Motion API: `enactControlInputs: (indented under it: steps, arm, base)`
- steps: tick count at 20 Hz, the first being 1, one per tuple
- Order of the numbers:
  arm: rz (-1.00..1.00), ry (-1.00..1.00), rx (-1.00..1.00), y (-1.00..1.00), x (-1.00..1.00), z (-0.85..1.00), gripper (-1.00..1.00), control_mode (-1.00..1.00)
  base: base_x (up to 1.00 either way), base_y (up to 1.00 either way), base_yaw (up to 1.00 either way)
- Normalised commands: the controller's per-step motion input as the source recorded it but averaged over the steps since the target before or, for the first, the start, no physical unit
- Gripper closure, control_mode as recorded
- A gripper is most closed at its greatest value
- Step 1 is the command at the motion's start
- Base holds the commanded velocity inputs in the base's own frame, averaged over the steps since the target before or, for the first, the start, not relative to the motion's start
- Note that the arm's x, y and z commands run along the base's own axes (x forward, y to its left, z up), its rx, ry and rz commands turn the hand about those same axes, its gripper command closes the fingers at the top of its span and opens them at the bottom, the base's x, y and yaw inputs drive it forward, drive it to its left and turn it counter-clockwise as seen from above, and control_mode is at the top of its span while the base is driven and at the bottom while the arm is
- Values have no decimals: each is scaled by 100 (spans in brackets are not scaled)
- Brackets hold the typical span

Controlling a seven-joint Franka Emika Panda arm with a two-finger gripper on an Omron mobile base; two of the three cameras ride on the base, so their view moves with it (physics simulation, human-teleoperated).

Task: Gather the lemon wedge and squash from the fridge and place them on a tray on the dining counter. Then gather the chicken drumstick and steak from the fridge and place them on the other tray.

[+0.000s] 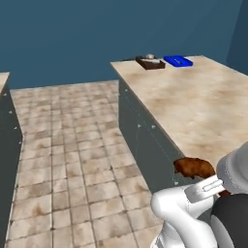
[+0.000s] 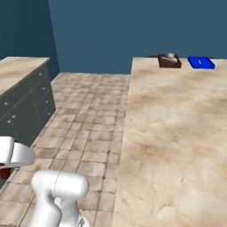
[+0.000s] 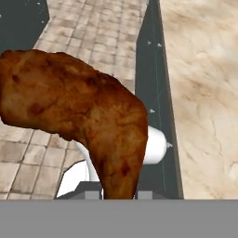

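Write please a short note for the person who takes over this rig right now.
Gripper: shut on the chicken drumstick, held beside the dining counter.
Trays: brown tray and blue tray sit side by side at the counter's far end. The brown one has something pale on it, too small to tell.
Left: carry the drumstick to its tray, then fetch the steak.

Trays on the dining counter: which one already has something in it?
Both the brown tray and the blue tray to its right; a pale item sits in each.

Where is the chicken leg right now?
The drumstick is held in the claw, up in the air beside the near edge of the counter, far from the blue tray.
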Motion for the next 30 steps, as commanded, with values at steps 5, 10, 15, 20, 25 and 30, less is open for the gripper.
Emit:
enactControlInputs:
  steps: [5,10,15,20,25,30]
  arm:
    - [0,0,0,0,0,0,100,100]
    - [0,0,0,0,0,0,100,100]
    - [0,0,0,0,0,0,100,100]
    - [0,0,0,0,0,0,100,100]
    - [0,0,0,0,0,0,100,100]
    - [0,0,0,0,0,0,100,100]
  base:
    - [100,28,-8]
    - [100,50,-16]
    - [93,69,-20]
    - [97,60,-27]
    - [88,60,-39]
    - [81,65,-40]
